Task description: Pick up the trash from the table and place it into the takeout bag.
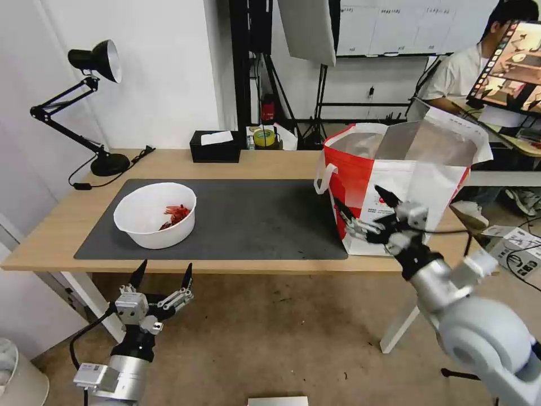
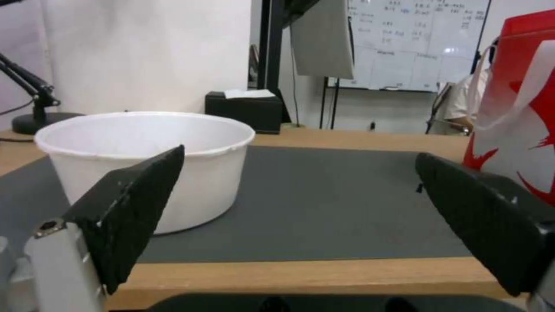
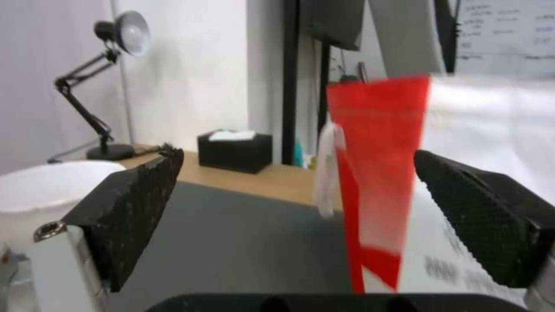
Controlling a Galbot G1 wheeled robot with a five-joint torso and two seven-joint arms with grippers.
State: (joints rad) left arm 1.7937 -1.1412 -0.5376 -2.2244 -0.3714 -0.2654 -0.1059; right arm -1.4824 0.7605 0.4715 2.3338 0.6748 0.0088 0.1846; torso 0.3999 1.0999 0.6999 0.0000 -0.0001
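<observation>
The trash I see is a white round bowl (image 1: 155, 217) holding red crayfish shells (image 1: 176, 214), standing on the left part of the dark grey mat (image 1: 253, 220) on the light-wood table (image 1: 53, 239). The white-and-red takeout bag (image 1: 411, 180) stands open at the table's right end, its foil lining showing. My left gripper (image 1: 164, 270) is held open above table height, just short of the table's front edge, in front of the bowl (image 2: 145, 151). My right gripper (image 1: 358, 198) is open, held close to the bag's front left corner (image 3: 379, 173). Nothing is between either pair of fingers.
A black tissue box (image 1: 214, 146) stands at the table's back edge, and what looks like a green-yellow roll of tape is behind the table. A black desk lamp (image 1: 93, 101) stands at the back left corner. A person sits at a desk behind the bag.
</observation>
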